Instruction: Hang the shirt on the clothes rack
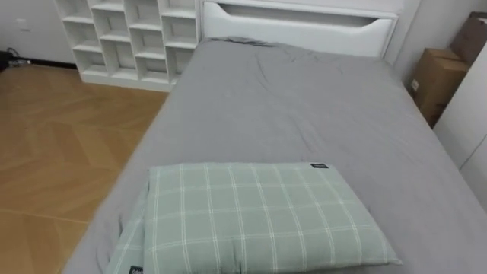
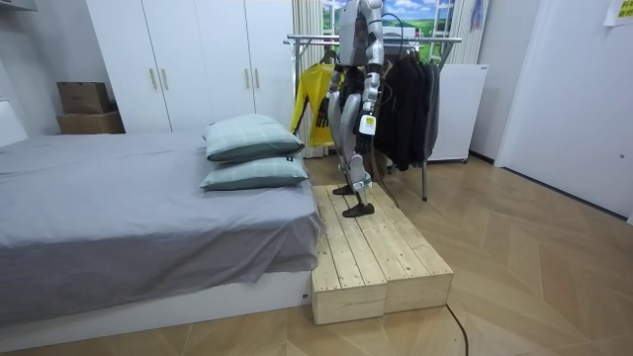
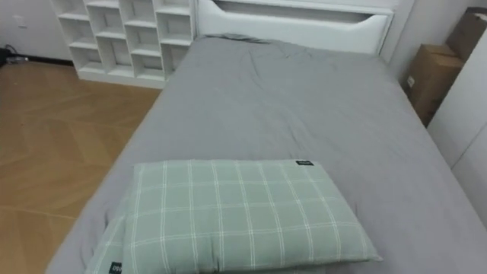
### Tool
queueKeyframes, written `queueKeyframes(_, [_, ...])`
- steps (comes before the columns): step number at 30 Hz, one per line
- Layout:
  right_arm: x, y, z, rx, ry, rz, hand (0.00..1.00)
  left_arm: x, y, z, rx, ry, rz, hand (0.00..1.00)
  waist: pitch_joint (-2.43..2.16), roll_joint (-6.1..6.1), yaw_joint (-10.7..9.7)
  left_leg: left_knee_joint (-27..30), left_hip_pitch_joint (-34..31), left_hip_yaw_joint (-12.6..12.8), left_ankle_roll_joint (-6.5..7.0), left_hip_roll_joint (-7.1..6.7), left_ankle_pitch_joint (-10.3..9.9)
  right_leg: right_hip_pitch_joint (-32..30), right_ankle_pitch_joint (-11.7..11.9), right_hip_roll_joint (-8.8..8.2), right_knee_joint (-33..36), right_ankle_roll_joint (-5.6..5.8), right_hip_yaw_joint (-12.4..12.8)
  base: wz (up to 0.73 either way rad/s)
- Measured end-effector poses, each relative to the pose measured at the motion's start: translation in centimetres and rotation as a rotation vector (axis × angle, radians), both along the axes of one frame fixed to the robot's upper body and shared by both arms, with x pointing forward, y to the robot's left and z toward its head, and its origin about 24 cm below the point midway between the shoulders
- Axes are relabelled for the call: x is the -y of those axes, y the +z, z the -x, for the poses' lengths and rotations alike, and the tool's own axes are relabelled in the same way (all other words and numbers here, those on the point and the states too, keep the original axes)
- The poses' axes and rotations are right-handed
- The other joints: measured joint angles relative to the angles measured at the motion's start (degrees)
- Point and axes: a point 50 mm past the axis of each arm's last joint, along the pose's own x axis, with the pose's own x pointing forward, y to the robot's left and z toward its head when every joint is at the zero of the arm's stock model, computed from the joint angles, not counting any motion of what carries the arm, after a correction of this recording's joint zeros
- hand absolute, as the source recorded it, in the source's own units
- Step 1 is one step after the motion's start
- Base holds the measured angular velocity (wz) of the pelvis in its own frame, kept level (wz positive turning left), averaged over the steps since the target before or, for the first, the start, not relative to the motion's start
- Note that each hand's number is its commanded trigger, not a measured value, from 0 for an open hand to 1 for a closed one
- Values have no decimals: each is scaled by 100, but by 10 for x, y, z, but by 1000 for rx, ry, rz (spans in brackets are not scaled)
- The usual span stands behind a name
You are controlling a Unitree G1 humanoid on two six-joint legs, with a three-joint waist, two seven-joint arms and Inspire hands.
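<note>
Two green-check pillows [image 1: 259, 217] lie stacked at the near end of the bed [image 1: 304, 114]. Its grey sheet is a bit rumpled toward the white headboard [image 1: 297, 27]. A white cube shelf [image 1: 129, 38] & cardboard boxes [image 1: 437, 76] flank the far end.

Room view: the robot stands on the wooden platform [image 2: 381, 257] at the bed's pillow end, facing the bed, one foot fwd. Its left hand [image 2: 364, 136] hangs approx at hip level beside the body. It is small in view, so I can't tell if the fingers are spread or pressed together, but they aren't pinching anything.

Task's thing: the clothes I can make out hang from the rail of the clothes rack [image 2: 440, 41], behind the fingers, i.e. at the robot's back. The dark garments [image 2: 410, 104] are just behind the hand. The yellow jacket [image 2: 312, 94] is past the body, on the far side from the fingers. The pillows lie fwd of the fingers & lower, well apart.

Handling (my guess): cloth like this is light, soft & limp. It will sag, fold on itself & slide off a loose hold, esp. a smooth jacket. Nothing fragile, so a firm pinch is OK. Best hold is prob. at collar or shoulder seam, w/ fingers curled round a bunched fold, not a flat single layer. If it's on a hanger, take the neck below the hook, though I can't make out any hangers. Sleeves will swing & may snag the rail or neighbouring pieces.
</note>
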Motion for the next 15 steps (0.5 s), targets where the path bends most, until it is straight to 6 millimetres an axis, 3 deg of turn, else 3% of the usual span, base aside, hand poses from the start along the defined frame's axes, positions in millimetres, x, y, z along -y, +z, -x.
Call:
queueKeyframes(3, [1, 0, 7, 11, -82, -38, 0, 1, 0, -2, 3, -16, 2, 0, -11, 36, 1, -152, 86, 8, -9, -26, 53, 14, 0, -23, -2, 0, 27, 0])
queueKeyframes(7, [1, -1, 17, 7, -144, -72, 0, 4, 0, -5, 10, -29, 13, 0, -14, 68, 2, -355, 167, 166, -24, -26, 147, -6, -2, -22, -6, -5, 339, -2])
queueKeyframes(15, [0, -1, 18, 17, -190, -87, 0, 7, -1, 0, 19, -4, 34, 0, 0, 87, 28, -491, 359, 254, -20, -25, 157, 65, 5, -25, 4, -14, 518, -5])
